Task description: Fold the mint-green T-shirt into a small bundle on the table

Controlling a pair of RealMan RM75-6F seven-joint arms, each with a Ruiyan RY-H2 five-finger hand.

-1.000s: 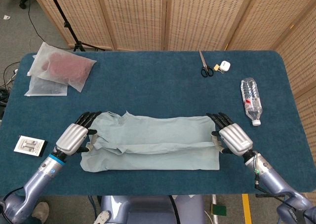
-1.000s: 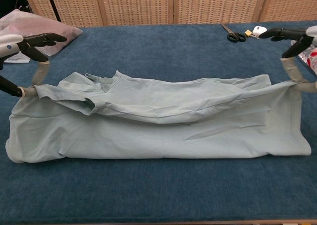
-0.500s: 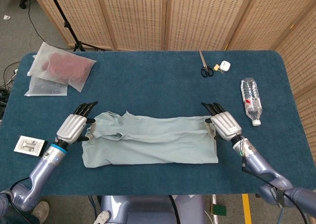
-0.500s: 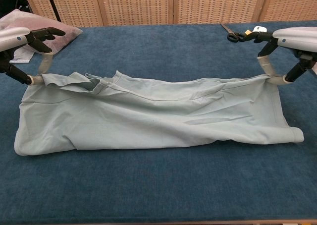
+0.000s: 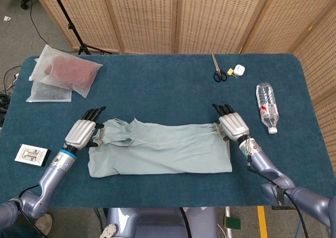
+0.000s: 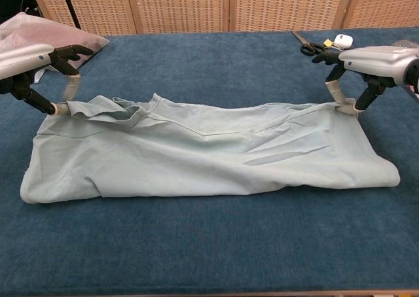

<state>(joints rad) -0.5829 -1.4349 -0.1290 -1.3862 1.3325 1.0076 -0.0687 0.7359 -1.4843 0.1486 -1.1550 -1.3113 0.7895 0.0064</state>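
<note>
The mint-green T-shirt (image 5: 160, 149) (image 6: 203, 153) lies folded lengthwise as a wide band across the blue table (image 5: 168, 86), collar near its left end. My left hand (image 5: 82, 133) (image 6: 29, 61) pinches the shirt's far left corner just above the cloth. My right hand (image 5: 233, 126) (image 6: 370, 58) pinches the far right corner. The right pinched corner sits low, almost on the table; the left is still held above it.
Two plastic bags with dark red cloth (image 5: 65, 73) lie at the back left. Scissors (image 5: 218, 70) and a small white object (image 5: 239, 69) sit at the back right, a plastic bottle (image 5: 266, 107) on the right. A small card (image 5: 31, 155) lies near the left front edge.
Both hands have carried the shirt's top layer away from me and lowered it, laying the fold flat. The raised ridge along the shirt is gone and the hands sit farther back.
</note>
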